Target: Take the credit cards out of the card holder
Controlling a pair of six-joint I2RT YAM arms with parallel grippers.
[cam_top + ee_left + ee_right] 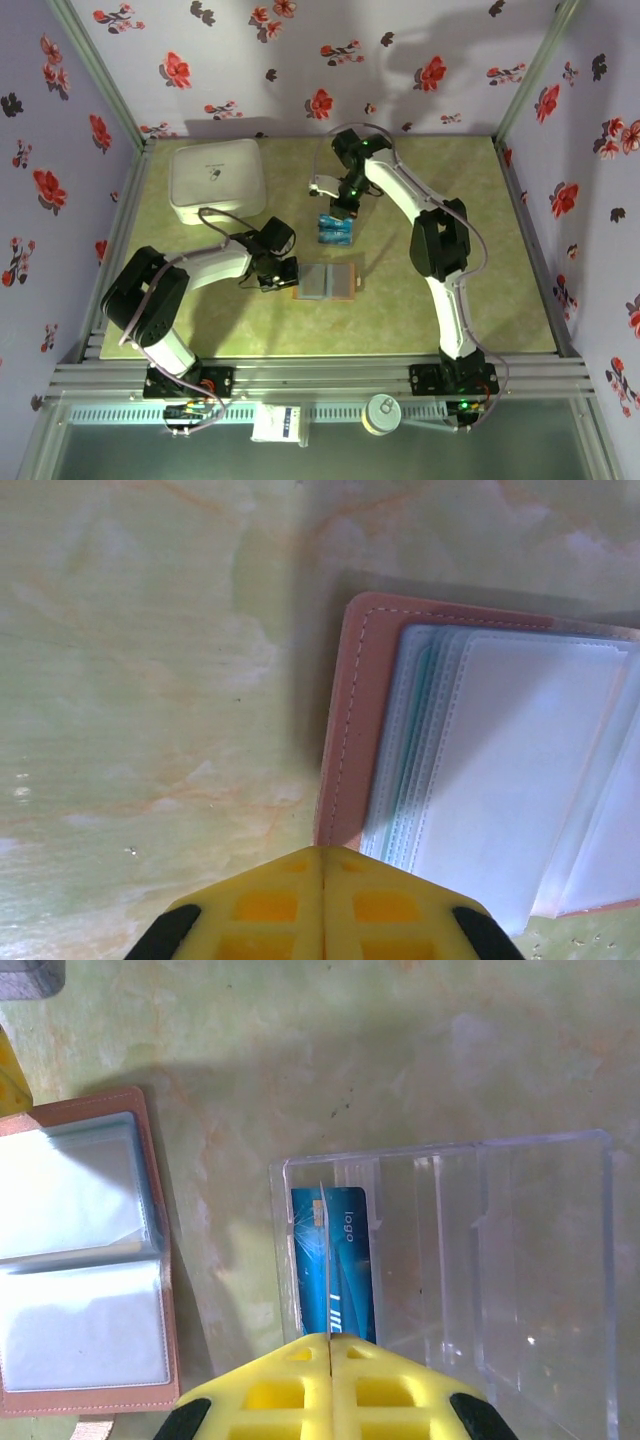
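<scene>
My right gripper point(330, 1345) pinches a thin plastic credit card point(324, 1260) edge-on above the blue card point(352, 1260) lying in the clear plastic box point(540, 1260), near the open brown leather-like card holder point(85, 1260) with my closed left gripper point(322, 865) at its edge, so I should lower squarely before releasing.

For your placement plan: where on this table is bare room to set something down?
Free: the table's right side, beyond the right arm; the front strip nearer than the card holder. Crowded: centre, around left gripper, card holder, clear plastic box, and right gripper gripping a credit card.
</scene>
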